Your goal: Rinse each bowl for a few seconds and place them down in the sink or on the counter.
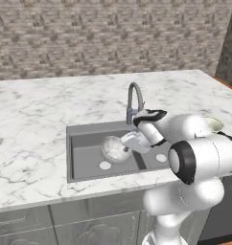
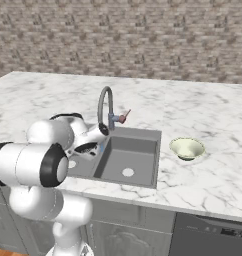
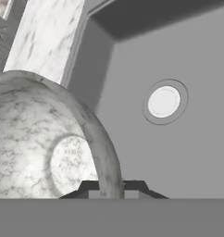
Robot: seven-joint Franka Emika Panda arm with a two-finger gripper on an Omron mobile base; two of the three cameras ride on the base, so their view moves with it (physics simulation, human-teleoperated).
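Note:
The mottled grey-white bowl (image 1: 113, 149) hangs tilted on edge inside the left basin of the dark grey sink (image 1: 87, 130), in front and to the left of the gooseneck faucet (image 1: 133, 98). My gripper (image 1: 129, 143) is shut on its rim. In the hand view that bowl (image 3: 49, 148) takes up the left side, and its rim passes between my gripper's (image 3: 111, 189) dark fingertips (image 3: 88, 187). The basin's round drain (image 3: 164, 102) lies beyond it. The cream-green bowl (image 2: 187, 148) stands upright on the white marble counter (image 2: 213, 180) to the right of the sink (image 2: 137, 133).
The faucet (image 2: 105, 103) has a small red-tipped handle beside it. The right basin holds nothing but its drain (image 2: 127, 172). A brick wall (image 1: 113, 33) runs behind the counter. Grey cabinet fronts (image 1: 65, 225) sit below the counter's front edge.

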